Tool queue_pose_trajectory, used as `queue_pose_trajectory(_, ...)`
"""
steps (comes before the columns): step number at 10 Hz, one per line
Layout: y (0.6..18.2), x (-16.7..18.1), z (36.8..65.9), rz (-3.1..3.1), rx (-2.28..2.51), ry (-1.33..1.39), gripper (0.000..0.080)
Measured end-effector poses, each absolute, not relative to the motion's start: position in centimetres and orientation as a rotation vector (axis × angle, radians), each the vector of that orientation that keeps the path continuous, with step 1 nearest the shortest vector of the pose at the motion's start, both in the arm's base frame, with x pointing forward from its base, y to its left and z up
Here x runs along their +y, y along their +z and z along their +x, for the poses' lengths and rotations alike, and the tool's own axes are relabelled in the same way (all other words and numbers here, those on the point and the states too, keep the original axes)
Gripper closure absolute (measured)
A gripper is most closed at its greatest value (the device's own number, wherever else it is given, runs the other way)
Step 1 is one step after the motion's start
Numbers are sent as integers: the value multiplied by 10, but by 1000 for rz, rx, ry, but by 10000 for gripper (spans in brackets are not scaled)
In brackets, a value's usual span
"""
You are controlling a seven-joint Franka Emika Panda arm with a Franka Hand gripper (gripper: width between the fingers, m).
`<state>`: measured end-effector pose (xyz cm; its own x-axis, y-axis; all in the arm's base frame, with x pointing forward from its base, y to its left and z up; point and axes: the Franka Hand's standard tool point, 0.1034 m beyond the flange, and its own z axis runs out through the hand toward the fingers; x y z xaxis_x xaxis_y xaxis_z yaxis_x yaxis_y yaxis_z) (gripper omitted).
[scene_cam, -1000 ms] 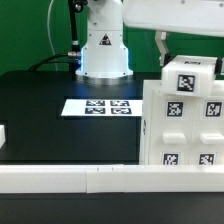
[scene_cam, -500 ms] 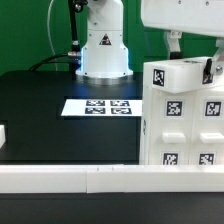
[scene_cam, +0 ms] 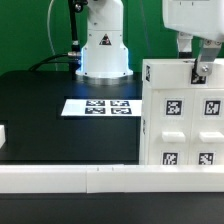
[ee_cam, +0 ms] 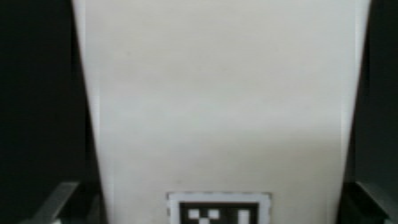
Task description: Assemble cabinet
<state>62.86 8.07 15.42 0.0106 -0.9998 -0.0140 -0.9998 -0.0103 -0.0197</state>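
The cabinet (scene_cam: 183,130), a large white boxy case with several square tags on its front, stands at the exterior view's right. My gripper (scene_cam: 203,70) comes down from above onto the middle of its top. In the wrist view a long flat white panel (ee_cam: 210,100) with one tag near my gripper (ee_cam: 217,206) fills the space between my two dark fingertips (ee_cam: 61,205). Both jaws lie against its sides, so I am shut on it. In the exterior view this panel sits level along the cabinet's top (scene_cam: 170,75) and its outline merges with the case.
The marker board (scene_cam: 97,106) lies on the black table in front of the robot base (scene_cam: 104,50). A long white rail (scene_cam: 80,180) runs along the near edge. A small white block (scene_cam: 3,136) shows at the exterior view's left edge.
The held white panel was tilted above the cabinet with its tag facing the exterior camera. It has turned level onto the cabinet's top, and my gripper has stayed in place.
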Motion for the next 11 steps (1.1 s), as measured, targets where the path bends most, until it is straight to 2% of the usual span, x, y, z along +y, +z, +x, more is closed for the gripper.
queue_pose_trajectory(1, 154, 81, 629, -2052, 2326, 22, 246)
queue_pose_trajectory(5, 153, 80, 629, -2030, 2345, 24, 239)
queue_pose_trajectory(6, 154, 80, 629, -2037, 2338, 24, 63)
queue_pose_trajectory(7, 159, 81, 631, -2081, 2289, 18, 63)
queue_pose_trajectory(8, 173, 82, 633, -2089, 2258, 16, 11)
queue_pose_trajectory(9, 190, 84, 635, -2070, 2239, 18, 3)
queue_pose_trajectory(10, 195, 85, 635, -2067, 2235, 23, 3)
queue_pose_trajectory(11, 192, 85, 634, -2072, 2238, 26, 3)
